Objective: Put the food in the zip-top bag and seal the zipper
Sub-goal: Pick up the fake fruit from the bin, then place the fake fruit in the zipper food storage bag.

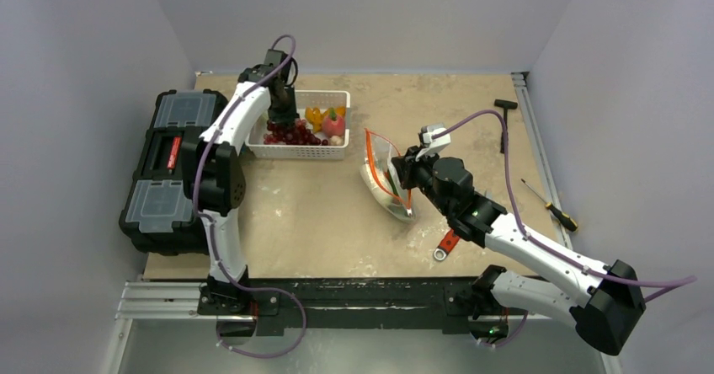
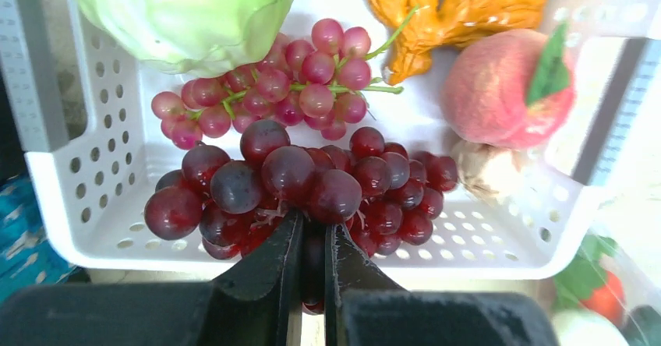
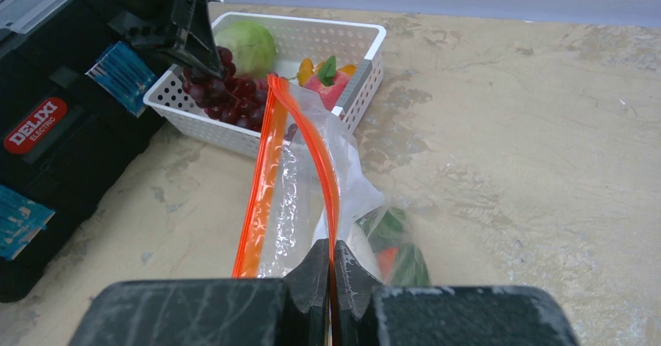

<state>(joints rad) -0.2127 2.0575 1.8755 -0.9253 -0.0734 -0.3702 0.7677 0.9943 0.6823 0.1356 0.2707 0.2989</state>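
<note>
My left pincer (image 2: 313, 225) clenches the dark red grapes (image 2: 312, 182) inside the white basket (image 2: 93, 198).
At the basket's 4 o'clock, my right pincer (image 3: 333, 254) pinches the orange zipper (image 3: 259, 190) of the zip-top bag (image 3: 300, 194), some food (image 3: 397, 256) inside.

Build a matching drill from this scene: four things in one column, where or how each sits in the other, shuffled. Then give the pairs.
Things
1. dark grapes
2. zipper
3. peach
4. wrench

Places or states
A. lying on the table, held by nothing
B. pinched by the left gripper
C. resting loose in the basket
D. clamped in the right gripper

Pairs: 1-B, 2-D, 3-C, 4-A
</note>
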